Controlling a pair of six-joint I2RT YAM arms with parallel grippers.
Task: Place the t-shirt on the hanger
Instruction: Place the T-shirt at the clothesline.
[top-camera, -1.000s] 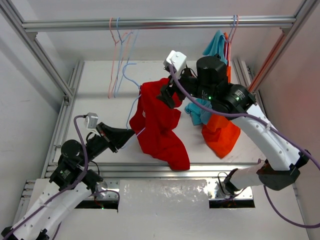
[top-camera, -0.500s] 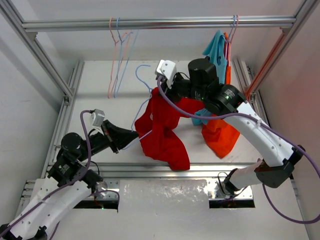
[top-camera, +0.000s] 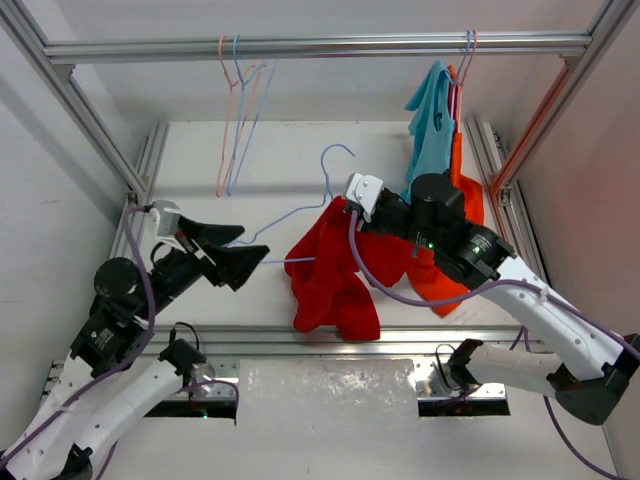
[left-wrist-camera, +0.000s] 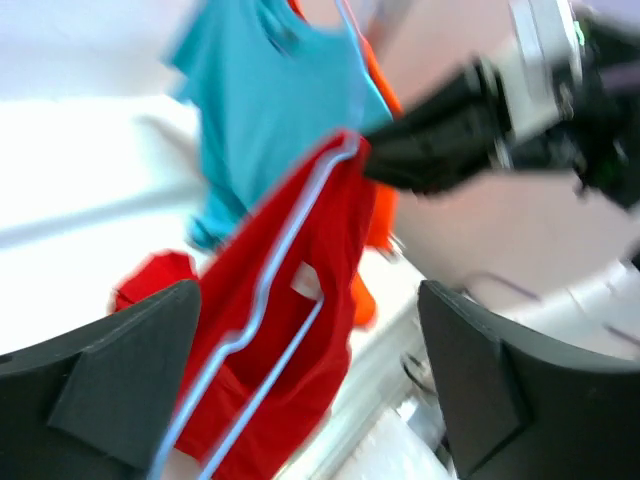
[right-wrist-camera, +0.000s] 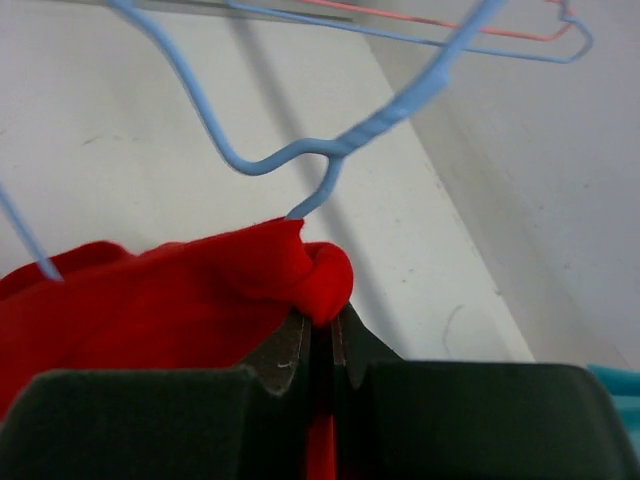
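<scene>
The red t-shirt (top-camera: 325, 275) hangs in a bunch over the table's middle, draped on the light-blue wire hanger (top-camera: 328, 178), whose hook points away from me. My right gripper (top-camera: 345, 207) is at the shirt's top, just under the hanger's neck. The right wrist view shows this gripper (right-wrist-camera: 328, 320) shut on a rolled fold of the t-shirt (right-wrist-camera: 150, 300), with the hanger's twisted neck (right-wrist-camera: 290, 153) right above. My left gripper (top-camera: 252, 248) stands open to the left, at the hanger's outer end. Seen from the left wrist, the hanger (left-wrist-camera: 285, 235) and t-shirt (left-wrist-camera: 330, 250) lie beyond the open gripper (left-wrist-camera: 308, 300).
A light blue shirt (top-camera: 432, 120) hangs from the top rail (top-camera: 300, 47) at the right, with an orange shirt (top-camera: 445, 270) below it behind my right arm. Pink and blue spare hangers (top-camera: 235, 100) hang at the rail's left. The table's metal front edge (top-camera: 300, 340) runs below the t-shirt.
My left gripper has opened, let go of the hanger and risen. My right gripper has come down open and then shut on the t-shirt's fold.
</scene>
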